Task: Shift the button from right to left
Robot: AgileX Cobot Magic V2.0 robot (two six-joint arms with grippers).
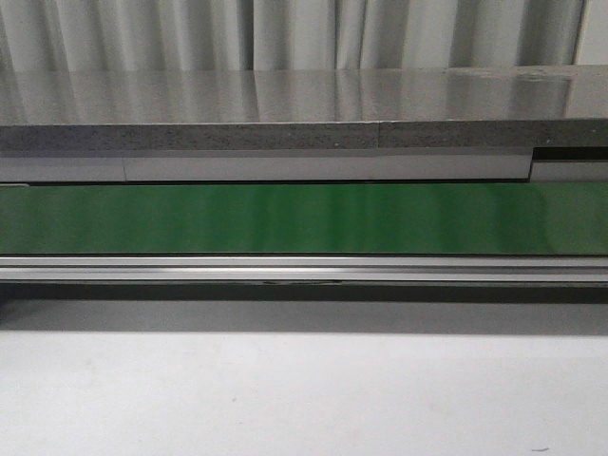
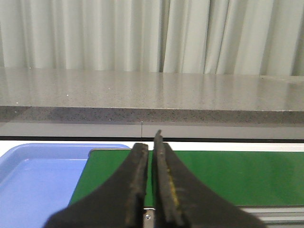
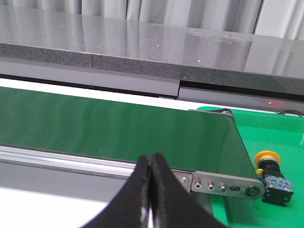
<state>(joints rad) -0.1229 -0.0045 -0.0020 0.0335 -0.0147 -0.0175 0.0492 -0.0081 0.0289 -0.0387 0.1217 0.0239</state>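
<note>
The button, a yellow-orange cap on a black body, lies on its side in a bright green tray past the belt's right end, seen only in the right wrist view. My right gripper is shut and empty, near the belt's front rail, well apart from the button. My left gripper is shut with a thin slit between the fingers and holds nothing; it hangs over the belt's left end beside a blue tray. Neither gripper shows in the front view.
A green conveyor belt runs across the scene with a metal front rail. A grey speckled counter and pale curtains stand behind it. A white table surface lies in front.
</note>
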